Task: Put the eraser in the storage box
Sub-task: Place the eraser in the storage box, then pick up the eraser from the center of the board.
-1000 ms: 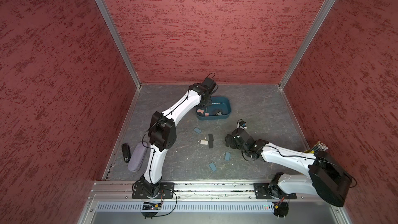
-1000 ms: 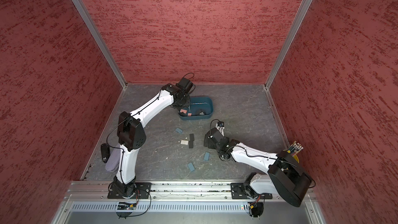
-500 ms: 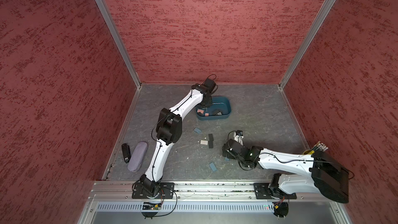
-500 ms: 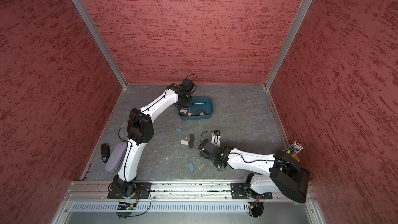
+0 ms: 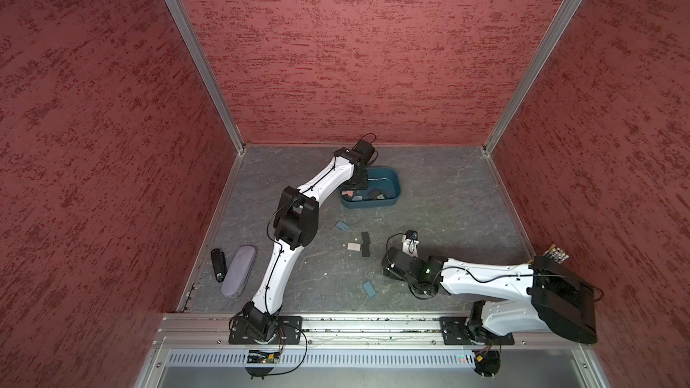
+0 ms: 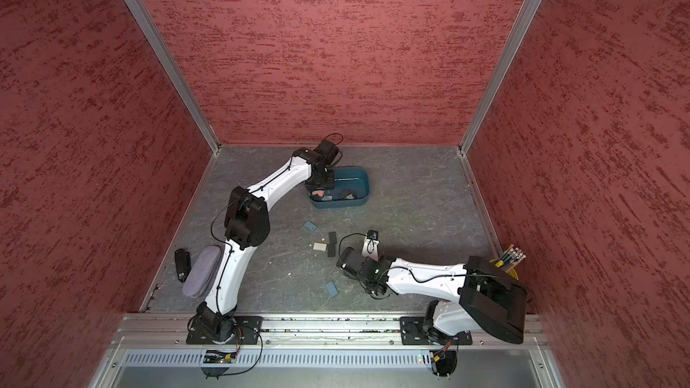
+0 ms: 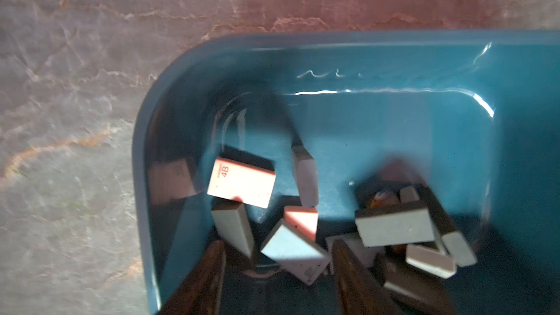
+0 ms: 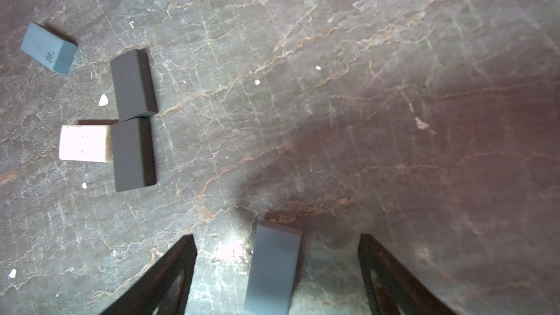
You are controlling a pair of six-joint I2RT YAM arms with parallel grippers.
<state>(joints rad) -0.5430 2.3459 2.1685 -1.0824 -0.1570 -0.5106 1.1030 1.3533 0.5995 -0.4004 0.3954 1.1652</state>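
Holding left gripper (image 7: 277, 245) released, jaws spread, over storage box (image 7: 142, 153) at 12 o'clock on table (image 5: 448, 199). Straddling blue-grey eraser (image 8: 272, 268), untouched, with right gripper (image 8: 276, 237) unclenched at 5 o'clock.

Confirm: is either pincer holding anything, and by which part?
Nothing is held. The left pincer is open over the storage box; the right pincer is open astride a grey-blue eraser, not touching it.

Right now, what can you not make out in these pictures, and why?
Grey-blue eraser between the right jaws: near end cut off by the right wrist picture's edge; under the right arm in both top views.
Storage box: two sides cut off in the left wrist view; erasers inside blurred, count unclear.
Pencil cup: mostly behind that arm in a top view.
Print on blue eraser: too blurred, right wrist view.
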